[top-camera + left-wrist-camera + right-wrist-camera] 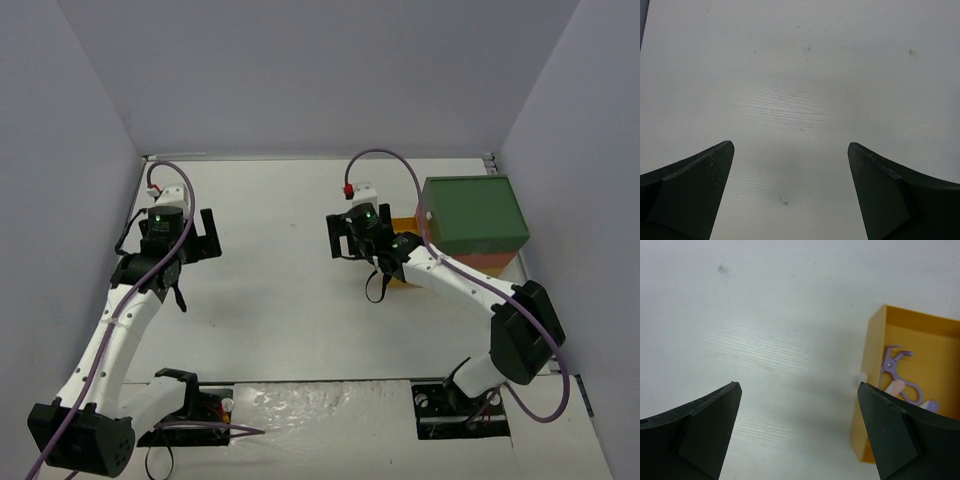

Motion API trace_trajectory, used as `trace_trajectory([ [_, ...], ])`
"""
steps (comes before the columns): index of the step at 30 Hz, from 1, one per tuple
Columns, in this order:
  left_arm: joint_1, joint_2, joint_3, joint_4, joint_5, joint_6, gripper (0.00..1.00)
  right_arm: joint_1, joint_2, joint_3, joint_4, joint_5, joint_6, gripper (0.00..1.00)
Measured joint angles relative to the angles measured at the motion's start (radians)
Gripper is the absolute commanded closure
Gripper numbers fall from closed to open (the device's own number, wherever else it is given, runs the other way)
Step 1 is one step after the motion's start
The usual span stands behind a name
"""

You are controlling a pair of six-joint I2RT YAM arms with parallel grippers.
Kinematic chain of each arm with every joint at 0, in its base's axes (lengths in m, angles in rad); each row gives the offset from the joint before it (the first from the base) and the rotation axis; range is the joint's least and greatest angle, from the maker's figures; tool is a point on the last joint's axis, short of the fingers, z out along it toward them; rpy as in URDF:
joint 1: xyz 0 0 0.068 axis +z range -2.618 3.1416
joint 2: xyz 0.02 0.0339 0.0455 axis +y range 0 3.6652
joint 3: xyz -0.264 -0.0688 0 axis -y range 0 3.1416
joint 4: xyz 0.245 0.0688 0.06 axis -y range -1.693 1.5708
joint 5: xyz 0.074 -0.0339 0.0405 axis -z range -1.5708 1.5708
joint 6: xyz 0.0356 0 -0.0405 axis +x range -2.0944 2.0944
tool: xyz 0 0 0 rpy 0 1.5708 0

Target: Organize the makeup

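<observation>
An open orange drawer [874, 390] sticks out of the box beside my right gripper. A lilac scissor-like tool [894, 366] and a pink stick [895, 388] lie in it. A second lilac piece [930, 405] shows behind my right finger. My right gripper [797, 390] is open and empty over the bare white table, its right finger [895, 440] at the drawer's outer wall. It shows in the top view [338, 236] left of the drawer [404, 222]. My left gripper [790, 147] is open and empty over bare table, far left in the top view [206, 236]. Sponges, dark sticks and green discs are out of view.
The big green-topped box [474, 213] with coloured layers stands at the right, against the right wall. A small white knob [861, 377] is on the drawer's front. Grey walls close in the white table [280, 300] on three sides.
</observation>
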Motion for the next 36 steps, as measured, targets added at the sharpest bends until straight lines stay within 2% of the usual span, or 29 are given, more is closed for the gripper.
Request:
trace_trajectory([
  [6, 0.012, -0.020, -0.004, -0.001, 0.004, 0.000, 0.03, 0.018, 0.151, 0.058, 0.059, -0.024, 0.027, 0.00],
  [14, 0.018, -0.027, -0.004, -0.001, 0.003, 0.000, 0.03, -0.004, 0.321, 0.062, 0.062, 0.036, 0.031, 0.00],
  [27, 0.033, -0.028, -0.012, 0.000, 0.007, -0.001, 0.03, -0.152, 0.334, 0.063, 0.071, 0.128, 0.007, 0.00],
  [36, 0.042, -0.028, -0.012, 0.000, 0.018, -0.001, 0.03, -0.178, 0.338, 0.067, 0.048, 0.243, -0.035, 0.00],
])
